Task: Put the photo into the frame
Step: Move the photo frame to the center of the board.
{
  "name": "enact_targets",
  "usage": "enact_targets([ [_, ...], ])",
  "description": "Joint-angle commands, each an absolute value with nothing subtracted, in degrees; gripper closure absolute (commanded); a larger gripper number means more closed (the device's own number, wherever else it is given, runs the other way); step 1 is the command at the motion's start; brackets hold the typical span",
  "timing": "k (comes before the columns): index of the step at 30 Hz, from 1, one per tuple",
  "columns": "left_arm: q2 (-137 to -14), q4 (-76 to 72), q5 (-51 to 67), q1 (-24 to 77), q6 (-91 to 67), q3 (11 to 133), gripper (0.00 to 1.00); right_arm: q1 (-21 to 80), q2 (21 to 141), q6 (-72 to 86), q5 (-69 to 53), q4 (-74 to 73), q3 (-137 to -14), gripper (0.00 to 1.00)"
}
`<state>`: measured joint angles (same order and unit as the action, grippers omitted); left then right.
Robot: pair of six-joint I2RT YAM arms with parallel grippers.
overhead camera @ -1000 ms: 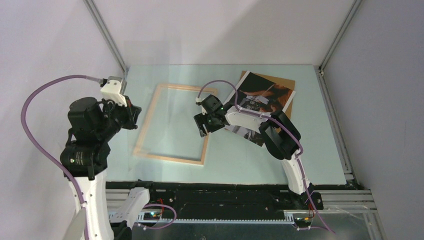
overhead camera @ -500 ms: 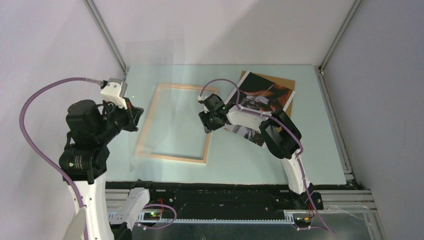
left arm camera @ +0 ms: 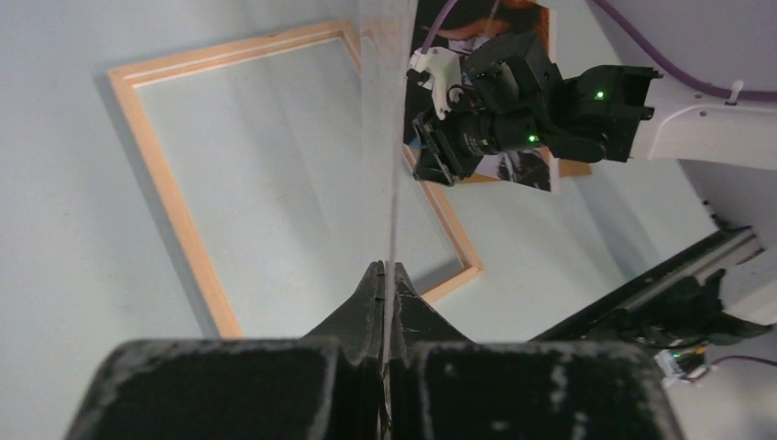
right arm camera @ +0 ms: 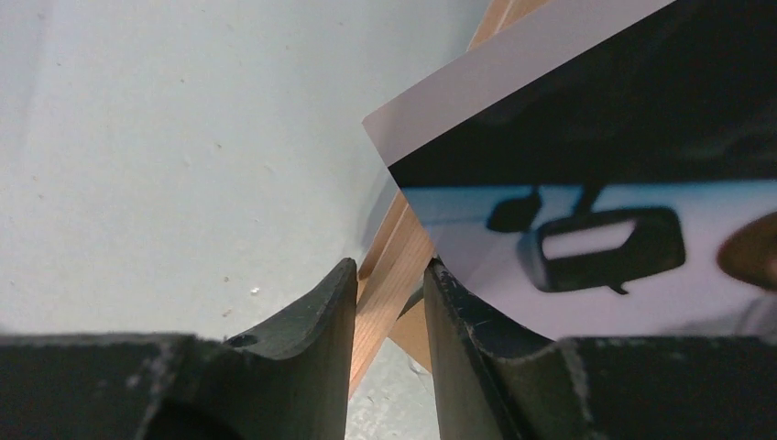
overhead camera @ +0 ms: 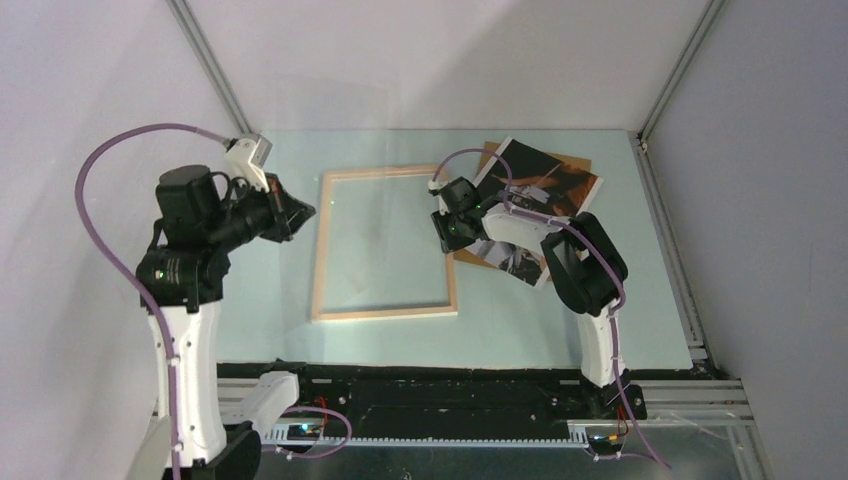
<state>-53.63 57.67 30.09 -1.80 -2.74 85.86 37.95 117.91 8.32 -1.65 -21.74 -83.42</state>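
The frame [overhead camera: 320, 245] is a thin pale wood rectangle lying flat in the middle of the table. My right gripper [overhead camera: 446, 236] is at its right bar, and in the right wrist view that wood bar [right arm camera: 389, 275] fills the gap between the fingers [right arm camera: 389, 266]. The photo [overhead camera: 555, 170], a dark print with a white border [right arm camera: 596, 137], lies face up just right of the frame, partly under the right arm. My left gripper [overhead camera: 303, 210] hovers at the frame's left side, shut [left arm camera: 387, 270] on a thin clear pane [left arm camera: 394, 183] seen edge-on.
A plain brown backing board [overhead camera: 575, 158] lies under the photo at the back right. Metal corner posts [overhead camera: 215, 80] and the enclosure walls bound the table. The black base rail [overhead camera: 450, 390] runs along the near edge.
The frame has swung from tilted to nearly square and slid right. My right gripper moved right with it and narrowed onto its bar. The left arm shifted right with the pane.
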Motion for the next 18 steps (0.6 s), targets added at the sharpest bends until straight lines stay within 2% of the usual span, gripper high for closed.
enact_targets([
  [1, -56.3, 50.6, 36.8, -2.0, -9.8, 84.8, 1.0, 36.6, 114.0, 4.6, -1.5, -21.7, -80.4, 0.64],
  [6, -59.7, 44.3, 39.9, -2.0, -17.0, 81.5, 1.0, 35.7, 112.7, 4.1, -4.2, -20.5, -79.0, 0.64],
  [8, -61.1, 40.9, 41.6, -2.0, -20.0, 79.7, 1.0, 35.3, 112.5, 4.0, -6.2, -20.3, -78.8, 0.61],
  [13, -64.5, 30.9, 45.5, -2.1, -26.4, 75.1, 1.0, 35.1, 111.5, 3.7, -8.4, -20.1, -78.6, 0.38],
  [18, -66.4, 25.5, 47.1, -2.1, -29.5, 71.5, 1.0, 33.9, 110.6, 3.9, -7.4, -19.9, -78.6, 0.28],
])
